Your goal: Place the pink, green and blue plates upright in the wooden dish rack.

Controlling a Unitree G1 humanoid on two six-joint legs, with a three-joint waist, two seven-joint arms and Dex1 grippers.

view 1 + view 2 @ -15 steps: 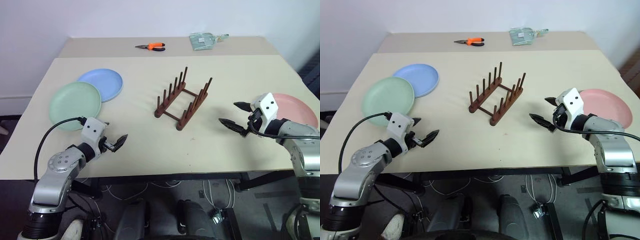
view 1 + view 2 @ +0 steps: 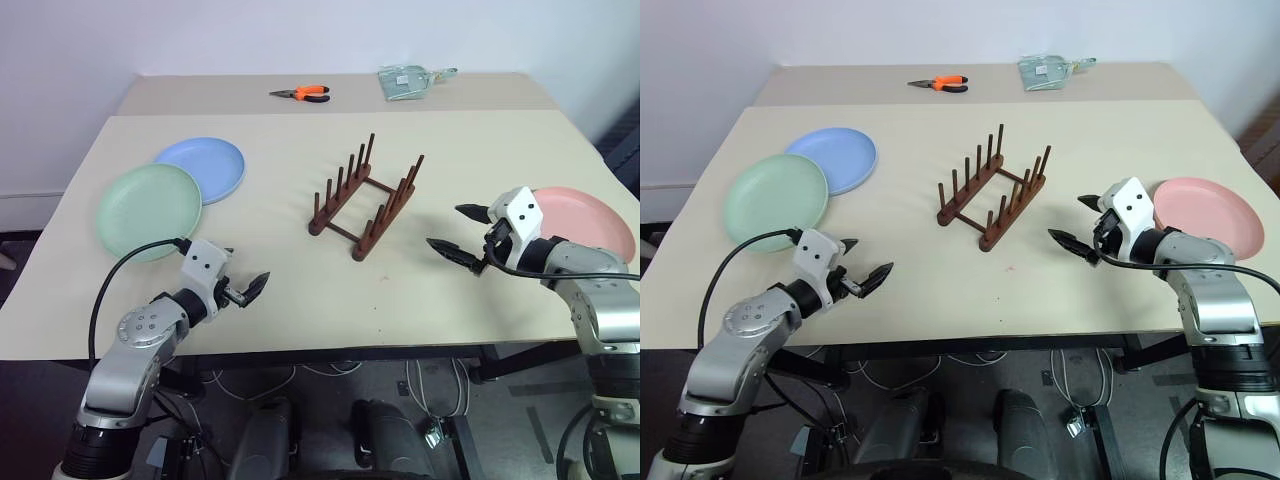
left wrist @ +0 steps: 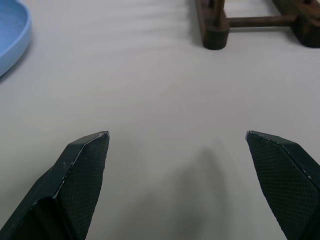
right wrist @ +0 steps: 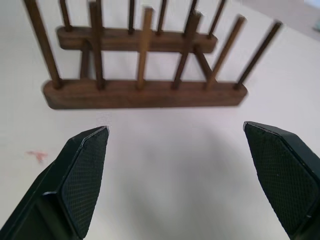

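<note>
- The wooden dish rack (image 2: 364,207) stood empty near the middle of the beige table (image 2: 300,130), set at a slant, its 2 base rails each bearing a row of thin upright pegs and joined by crossbars.
- The green plate (image 2: 148,210) lay flat toward the table's left side, with the blue plate (image 2: 205,166) just behind it; in the head views their rims overlapped, and which one lay on top could not be told.
- The pink plate (image 2: 590,218) lay flat near the table's right edge, well apart from the other 2 plates.
- The left gripper (image 2: 244,288) hovered over the table's near left part, in front of the green plate, its 2 black fingers spread wide with nothing between them; its wrist view showed bare tabletop between the fingertips (image 3: 85,165), the rack's near end beyond, and the blue plate's rim at one side.
- The right gripper (image 2: 457,232) hung between the rack and the pink plate, pointing toward the rack, likewise fully spread and empty; its wrist view faced the rack side-on.
- Orange-handled pliers (image 2: 303,93) and a clear packet with greenish contents (image 2: 406,80) lay on the far table section, well apart from the rack.
</note>
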